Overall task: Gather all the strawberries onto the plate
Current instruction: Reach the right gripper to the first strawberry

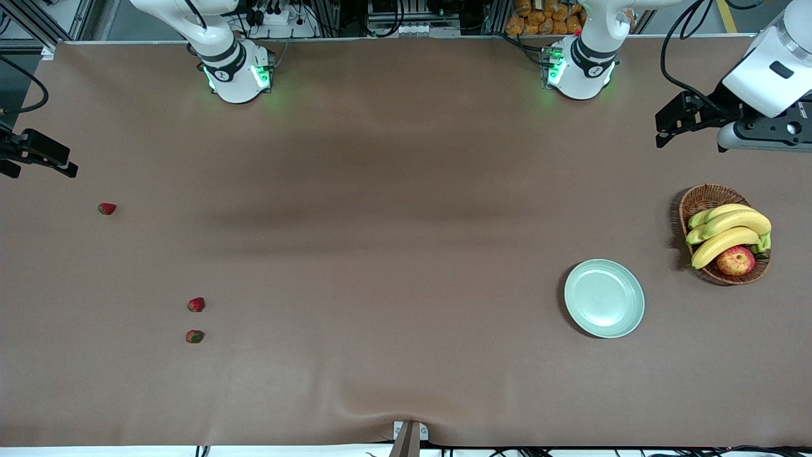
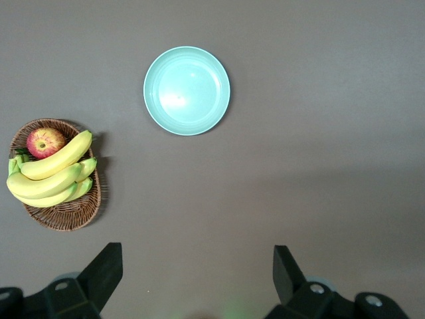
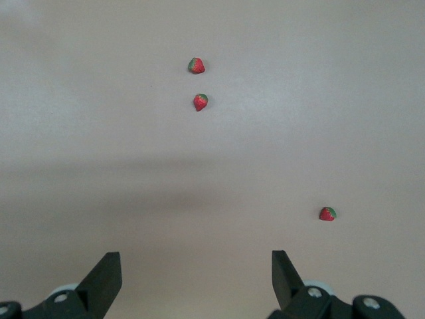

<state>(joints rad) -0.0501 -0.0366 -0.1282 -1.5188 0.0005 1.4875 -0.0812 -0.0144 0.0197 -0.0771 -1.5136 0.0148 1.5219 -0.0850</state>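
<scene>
The table [image 1: 406, 190] holds a wicker basket [image 1: 704, 200] of bananas [image 1: 729, 231] and an apple [image 1: 736, 260] at the left arm's end, with the mint plate [image 1: 604, 298] beside it, bare and nearer the front camera. All three strawberries [image 1: 196, 304] lie well apart from it at the right arm's end, none collected, so the task appears to be at its very start. The left gripper [image 2: 198, 266] hangs open and waiting over the table by the basket; the right gripper [image 3: 196, 266], jaws spread and empty, hovers probably closest to the lone berry [image 3: 327, 213]. Next it must descend and straddle one.
</scene>
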